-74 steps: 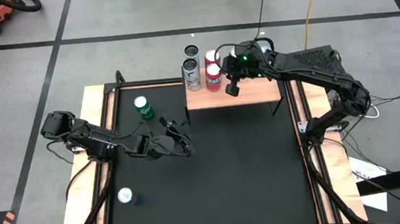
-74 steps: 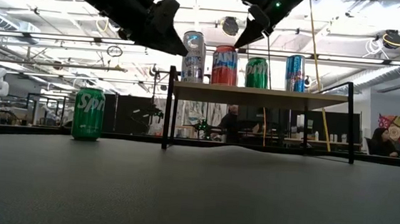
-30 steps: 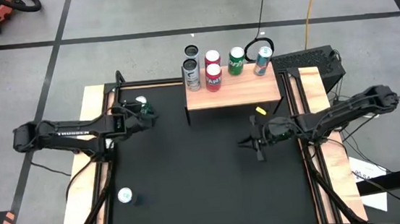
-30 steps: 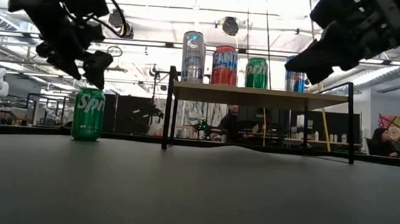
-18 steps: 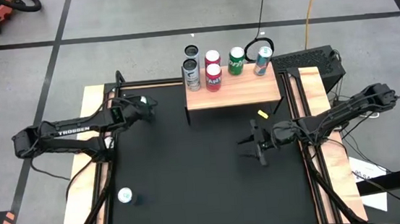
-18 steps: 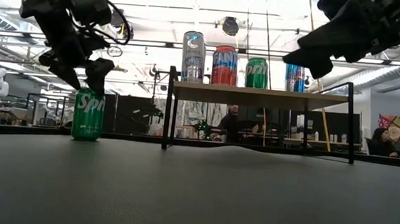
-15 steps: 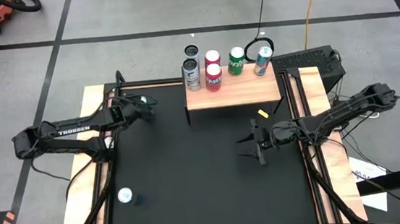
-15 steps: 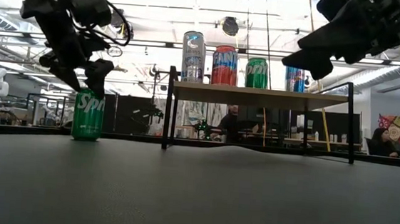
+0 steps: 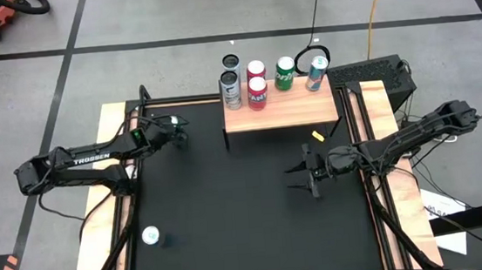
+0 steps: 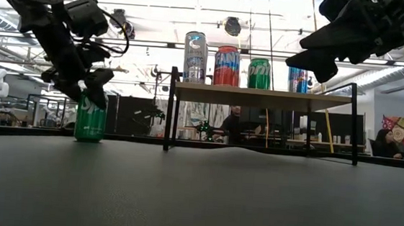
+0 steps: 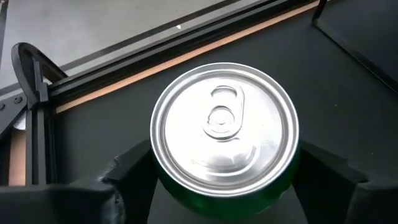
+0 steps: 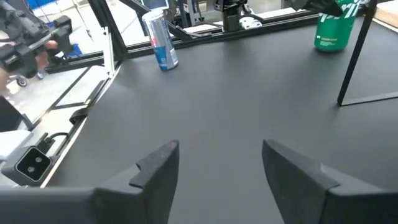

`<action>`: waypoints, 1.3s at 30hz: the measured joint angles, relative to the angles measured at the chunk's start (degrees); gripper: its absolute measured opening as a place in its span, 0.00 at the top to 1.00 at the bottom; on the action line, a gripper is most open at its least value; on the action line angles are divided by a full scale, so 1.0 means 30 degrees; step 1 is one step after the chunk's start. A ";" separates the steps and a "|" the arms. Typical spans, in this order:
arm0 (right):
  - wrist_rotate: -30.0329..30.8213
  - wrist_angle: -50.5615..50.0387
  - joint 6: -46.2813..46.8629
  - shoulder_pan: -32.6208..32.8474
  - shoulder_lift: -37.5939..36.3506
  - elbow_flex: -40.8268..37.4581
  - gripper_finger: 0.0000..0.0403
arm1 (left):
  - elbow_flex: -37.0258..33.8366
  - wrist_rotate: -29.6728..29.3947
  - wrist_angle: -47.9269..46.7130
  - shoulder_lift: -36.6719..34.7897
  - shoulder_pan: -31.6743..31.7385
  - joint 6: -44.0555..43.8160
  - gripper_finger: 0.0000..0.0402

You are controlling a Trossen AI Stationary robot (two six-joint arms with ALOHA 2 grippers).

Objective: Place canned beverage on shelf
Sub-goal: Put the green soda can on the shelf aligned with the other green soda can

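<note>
Left wrist view: left claw (image 11: 224, 186) closed on green can (image 11: 224, 127), dark fingers (image 11: 134, 174) against both sides, can top w/ pull tab facing up. Low view: same claw (image 10: 89, 82) over can's (image 10: 90, 124) upper half, can upright, base on desk (image 10: 196, 192), left of shelf (image 10: 261, 96). High view: claw (image 9: 173, 128) near desk's (image 9: 249, 222) far-left corner, just beside shelf's (image 9: 287, 113) left end.

Right claw (image 9: 301, 172) hovering over desk, right of centre, in front of shelf; open abt midway, nothing between fingers (image 12: 155, 168).

On shelf: 2 silver cans (image 9: 231, 87), 2 red cans (image 9: 256, 88), 1 green shelf can (image 9: 284, 72), 1 blue can (image 9: 316, 71), all upright. One more can, loose can (image 9: 150, 236), upright near desk's front-left corner, well apart from both claws.
</note>
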 joint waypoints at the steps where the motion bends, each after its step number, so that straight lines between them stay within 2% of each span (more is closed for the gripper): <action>1: 0.0000 0.0000 0.0092 0.0000 0.0000 0.0000 0.46 | -0.0004 0.0113 0.0011 0.0000 0.0004 0.0126 0.28; 3: -0.0017 -0.0013 0.0213 0.0000 0.0000 0.0000 0.47 | -0.0004 0.0429 0.0078 -0.0007 -0.0107 0.0183 0.32; 7: -0.0022 -0.0080 0.0559 0.0000 0.0000 0.0000 0.47 | 0.0004 0.2166 0.0533 -0.0026 -0.1175 0.0386 0.32; 13: -0.0007 -0.0148 0.0852 0.0244 0.0000 0.0000 0.47 | 0.0004 0.3527 0.0721 -0.0029 -0.4647 0.0254 0.30; 19: 0.1116 -0.0146 0.1262 0.1067 0.0035 0.0000 0.47 | -0.0009 0.3465 0.1174 -0.0002 -0.9064 -0.0736 0.29; 25: 0.1421 0.0998 0.0917 0.1825 0.1440 0.0007 0.46 | -0.0120 0.2520 0.4203 0.0658 -1.3108 -0.0175 0.28; 29: 0.1425 0.2275 0.1034 0.1925 0.3201 0.0007 0.43 | -0.0076 0.1269 0.7548 0.2485 -1.4815 0.0921 0.28; 33: 0.2160 0.3333 0.1349 0.1923 0.4611 0.0015 0.37 | 0.0270 0.0901 1.0458 0.4997 -1.5523 0.1968 0.28; 39: 0.3519 0.4287 0.1059 0.1913 0.5365 0.0046 0.29 | 0.2763 0.0768 1.0859 0.8460 -1.5610 0.3026 0.28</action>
